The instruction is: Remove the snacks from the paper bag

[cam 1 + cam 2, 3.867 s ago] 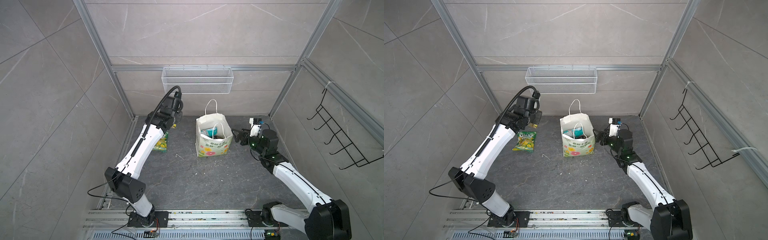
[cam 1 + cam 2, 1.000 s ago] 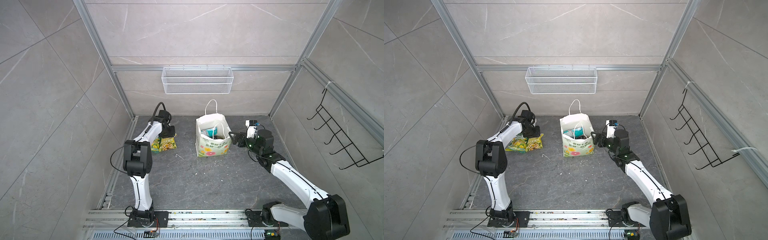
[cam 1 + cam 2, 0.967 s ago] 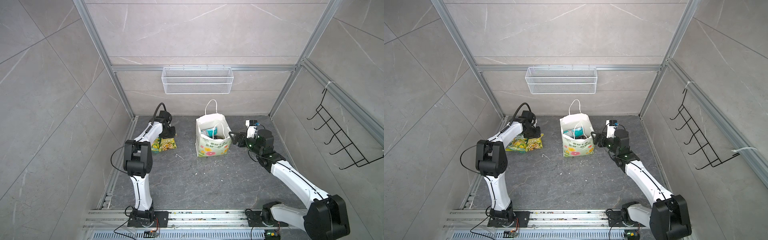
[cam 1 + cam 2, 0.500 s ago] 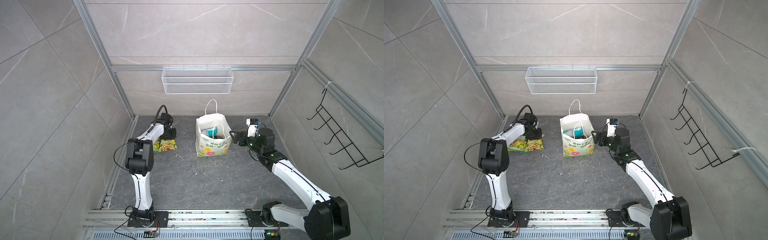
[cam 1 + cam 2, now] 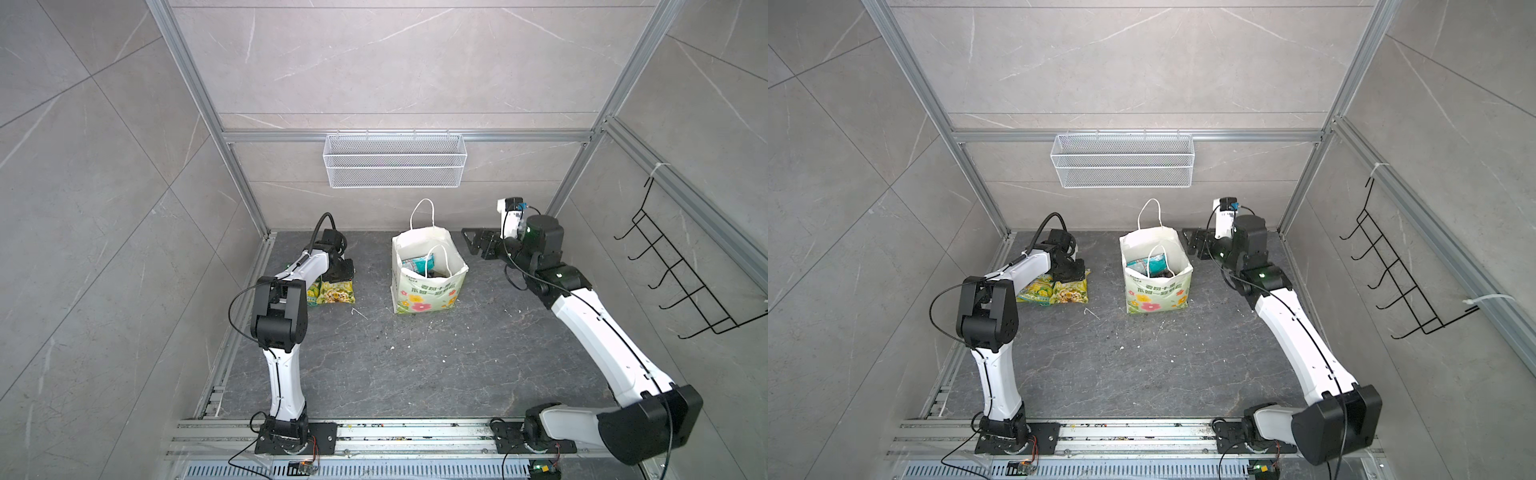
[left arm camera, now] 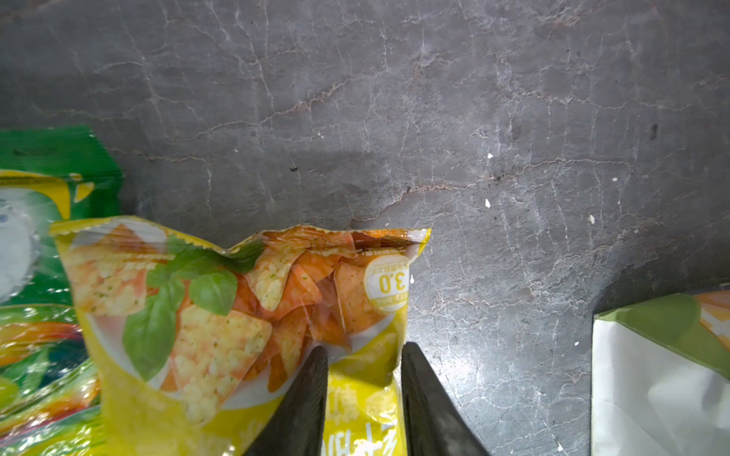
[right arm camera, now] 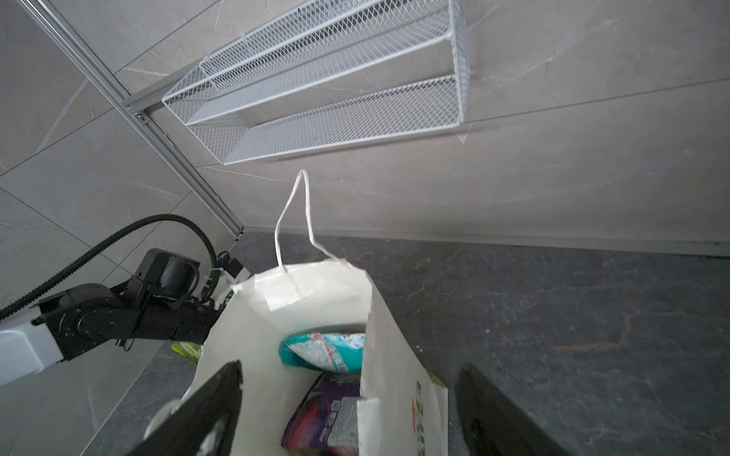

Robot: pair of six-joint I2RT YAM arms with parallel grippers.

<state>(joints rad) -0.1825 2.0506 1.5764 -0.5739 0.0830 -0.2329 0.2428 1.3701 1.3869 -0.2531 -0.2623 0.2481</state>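
The white flowered paper bag stands upright and open at mid floor. A teal snack packet and a purple one lie inside it. On the floor to its left, a yellow snack packet rests beside a green one. My left gripper is down on the yellow packet, its fingers pressed to a fold near the far end. My right gripper hovers wide open at the bag's right rim, holding nothing.
A white wire mesh basket hangs on the back wall above the bag. A black hook rack juts from the right wall. Small white scraps dot the dark floor. Aluminium frame posts stand in the back corners.
The left arm has come down and the yellow packet now lies beside the green one; in the last second its elbow has stayed almost still. The right arm has lifted its gripper a little.
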